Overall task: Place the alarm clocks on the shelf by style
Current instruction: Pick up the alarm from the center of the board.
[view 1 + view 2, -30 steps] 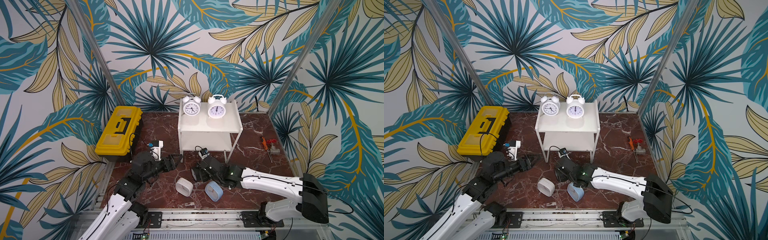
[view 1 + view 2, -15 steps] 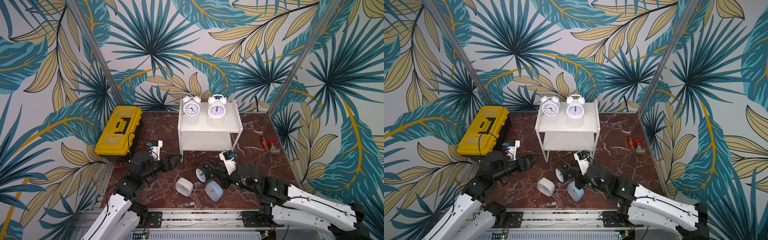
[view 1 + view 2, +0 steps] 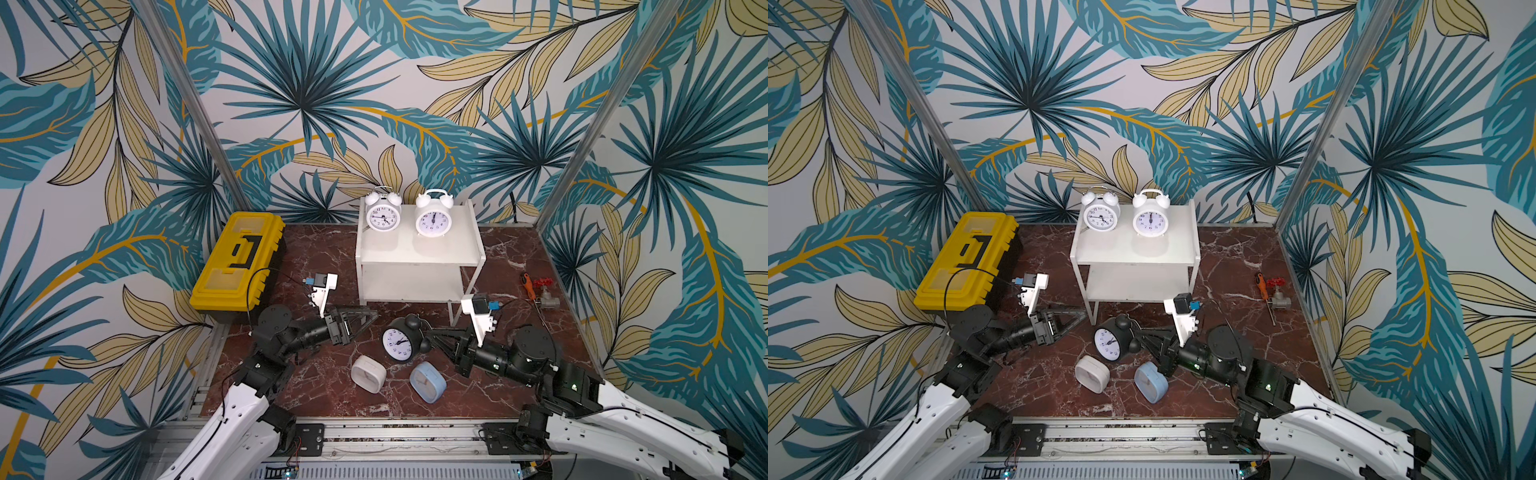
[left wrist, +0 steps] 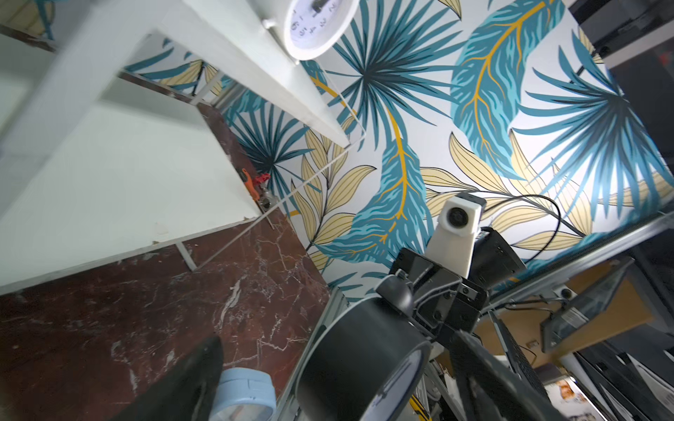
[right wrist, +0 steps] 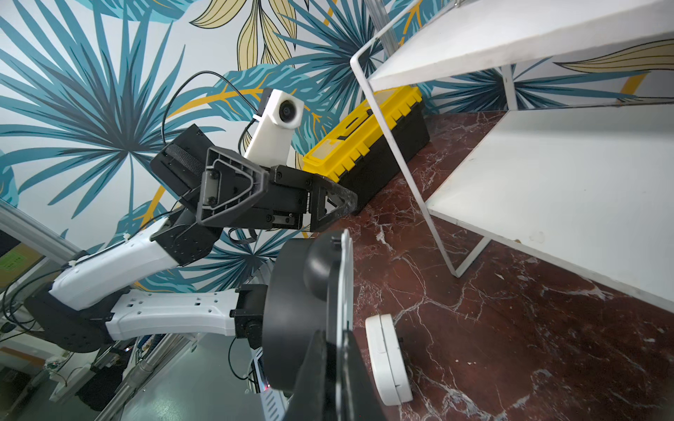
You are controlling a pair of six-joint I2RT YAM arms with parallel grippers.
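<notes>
The right gripper [image 3: 430,338] has its jaws pinched narrow on the black clock [image 3: 398,343], apparently beside a bell, just in front of the shelf [image 3: 419,253]. The left gripper [image 3: 365,321] is near it, jaws wide and empty. 2 white bell clocks [image 3: 383,214] stand on the shelf's top board. The white square clock [image 3: 368,374] and blue clock [image 3: 428,381] lie on the tabletop [image 3: 316,386].

The left wrist view's edges cut off the white round twin-bell clock [image 4: 315,25] and the light blue rounded-square clock [image 4: 248,392]. In a top view, the black round twin-bell clock [image 3: 400,343] seemingly hides the tips of the right gripper [image 3: 432,337].
</notes>
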